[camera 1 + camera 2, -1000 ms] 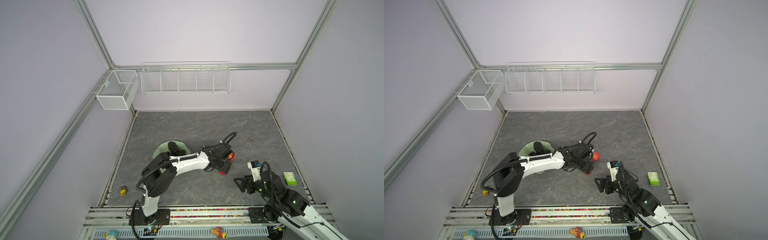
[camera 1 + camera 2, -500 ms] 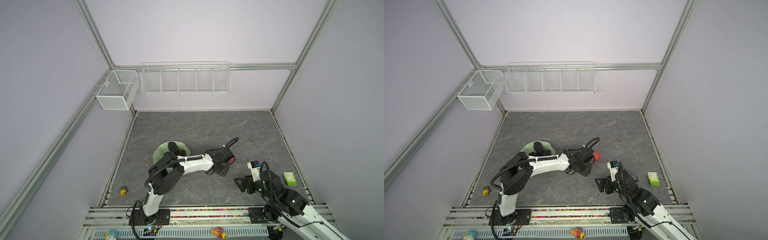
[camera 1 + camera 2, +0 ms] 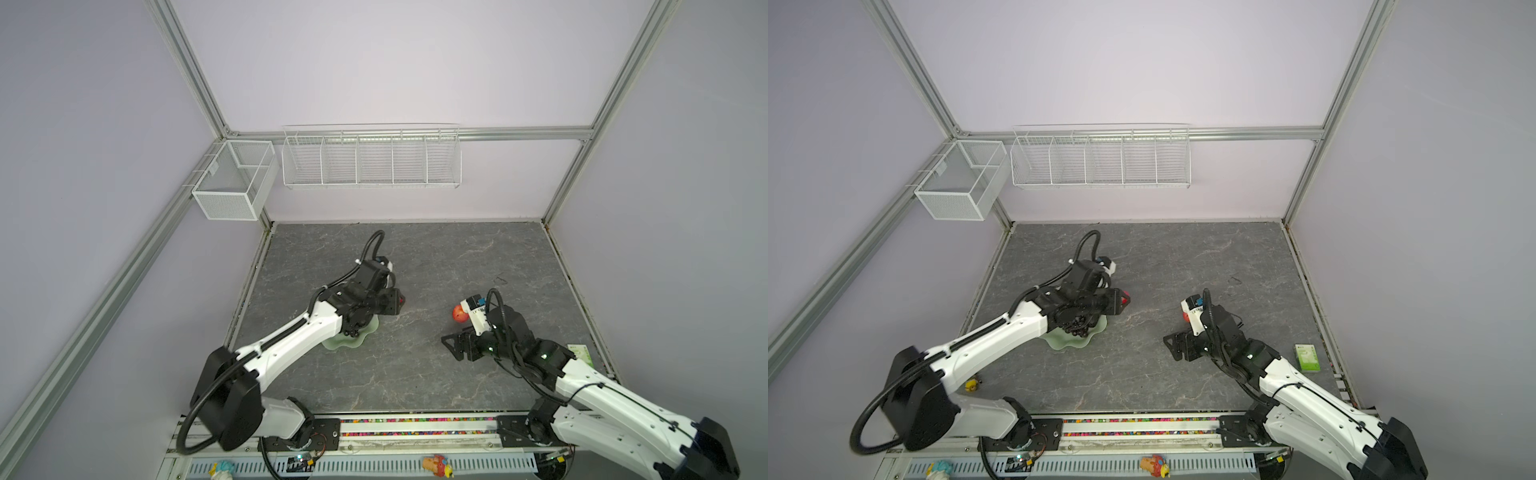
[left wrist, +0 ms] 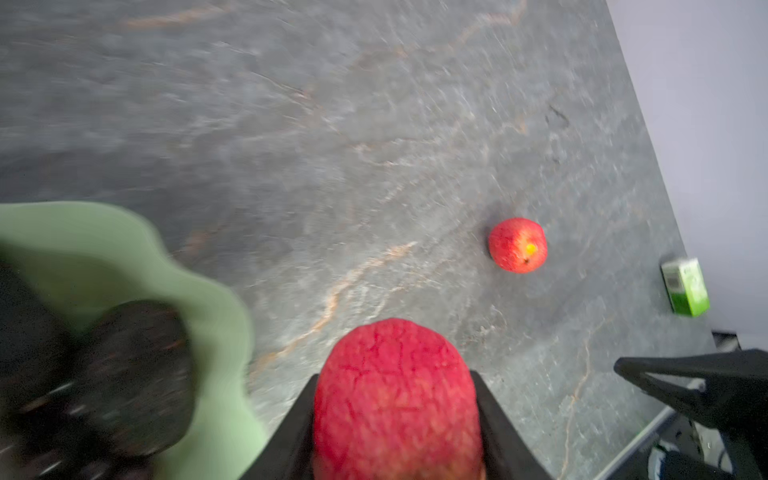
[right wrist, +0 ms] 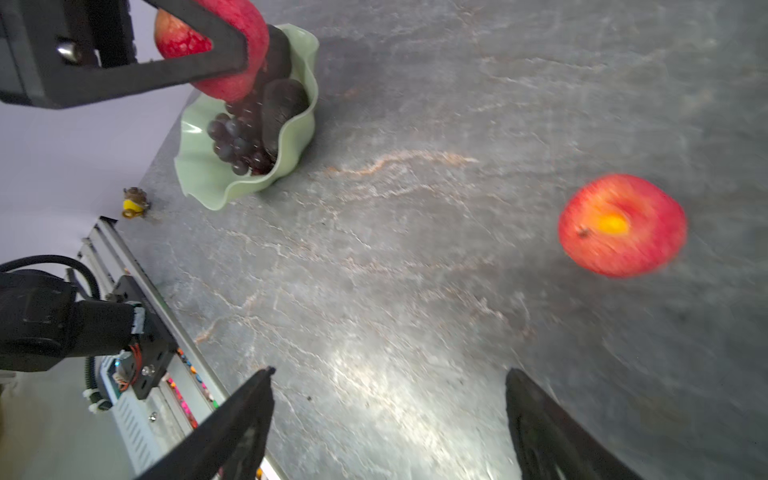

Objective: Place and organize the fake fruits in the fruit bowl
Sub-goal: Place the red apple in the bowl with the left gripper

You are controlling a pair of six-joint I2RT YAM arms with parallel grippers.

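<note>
Jaws of the left gripper are clamped on a red apple. A second ago that arm reached far out over the grey table. It has since drawn back, and the fruit now hangs raised, close to the rim of the fruit bowl. In the bowl lie grapes and two avocados. The right gripper gapes with nothing between its fingers, and the second apple rests on the table near it, not touching.

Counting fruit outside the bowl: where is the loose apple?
In a top view the loose apple lies on the table at right, beside the open right end effector, well apart from the fruit bowl.
</note>
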